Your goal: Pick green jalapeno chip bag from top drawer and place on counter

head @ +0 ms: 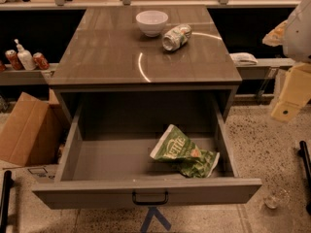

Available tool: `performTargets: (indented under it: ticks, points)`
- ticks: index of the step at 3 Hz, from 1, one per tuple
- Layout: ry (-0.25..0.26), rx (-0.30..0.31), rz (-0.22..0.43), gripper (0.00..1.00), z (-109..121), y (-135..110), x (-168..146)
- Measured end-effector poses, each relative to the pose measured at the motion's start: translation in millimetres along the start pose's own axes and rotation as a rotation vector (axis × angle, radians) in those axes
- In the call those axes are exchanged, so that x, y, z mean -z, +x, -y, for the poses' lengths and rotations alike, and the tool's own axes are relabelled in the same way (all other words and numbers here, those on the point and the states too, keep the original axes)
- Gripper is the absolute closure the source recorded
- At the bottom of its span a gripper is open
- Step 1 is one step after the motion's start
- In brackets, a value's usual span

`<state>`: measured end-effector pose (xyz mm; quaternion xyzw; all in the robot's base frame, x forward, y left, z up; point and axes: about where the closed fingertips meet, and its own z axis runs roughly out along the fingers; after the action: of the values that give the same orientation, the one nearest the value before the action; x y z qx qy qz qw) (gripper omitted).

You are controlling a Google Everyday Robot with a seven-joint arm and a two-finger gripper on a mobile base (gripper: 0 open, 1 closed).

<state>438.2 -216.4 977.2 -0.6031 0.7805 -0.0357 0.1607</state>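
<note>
The green jalapeno chip bag [183,155] lies crumpled on the floor of the open top drawer [146,190], toward its front right, with the white oval logo facing up. The drawer is pulled fully out, and its dark handle [149,198] sits at the middle of the front panel. The counter [121,52] is the glossy top above it. My gripper [287,106] hangs at the right edge of the view, beside and above the drawer's right side, well apart from the bag and holding nothing that I can see.
A white bowl [151,22] and a silvery-green can [176,37] sit at the back of the counter. A brown cardboard box [26,130] stands on the floor to the left. Red cans and a bottle [24,58] stand on a low left shelf. A small glass [276,198] stands on the floor at the right.
</note>
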Motion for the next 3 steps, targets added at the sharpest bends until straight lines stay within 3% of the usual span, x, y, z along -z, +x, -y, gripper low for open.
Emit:
performTargets:
  ticks: [1,2,3]
  points:
    - [0.000,0.000,0.000,0.00,0.0,0.0,0.0]
    - [-0.025,0.016,0.028,0.00,-0.8,-4.7,-28.5]
    - [-0.083,0.036,0.128,0.00,-5.6,-7.3,-97.0]
